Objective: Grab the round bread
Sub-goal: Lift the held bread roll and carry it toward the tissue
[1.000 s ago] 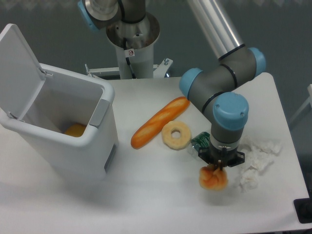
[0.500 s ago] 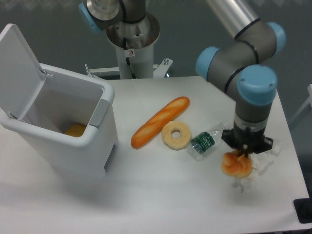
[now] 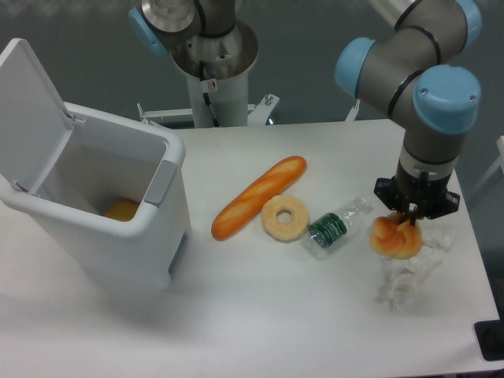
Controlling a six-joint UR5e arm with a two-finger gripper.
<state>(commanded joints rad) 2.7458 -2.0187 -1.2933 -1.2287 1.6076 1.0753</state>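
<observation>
The round bread point(image 3: 394, 239) is a small glossy orange-golden knotted bun. It hangs in the air above the right side of the white table point(image 3: 260, 315). My gripper point(image 3: 411, 222) points straight down and is shut on the bun's top. The fingertips are partly hidden in the bun's folds. The bun is over the crumpled white paper point(image 3: 408, 272), right of the plastic bottle point(image 3: 333, 227).
A long orange baguette point(image 3: 258, 196) and a pale yellow ring bread point(image 3: 285, 218) lie mid-table. An open white bin point(image 3: 102, 205) with an orange object point(image 3: 121, 210) inside stands at the left. The robot base point(image 3: 213, 71) is at the back.
My gripper has lifted the bun and carried it up and to the right, from the table's front to above the crumpled paper. The bottle is now fully in view.
</observation>
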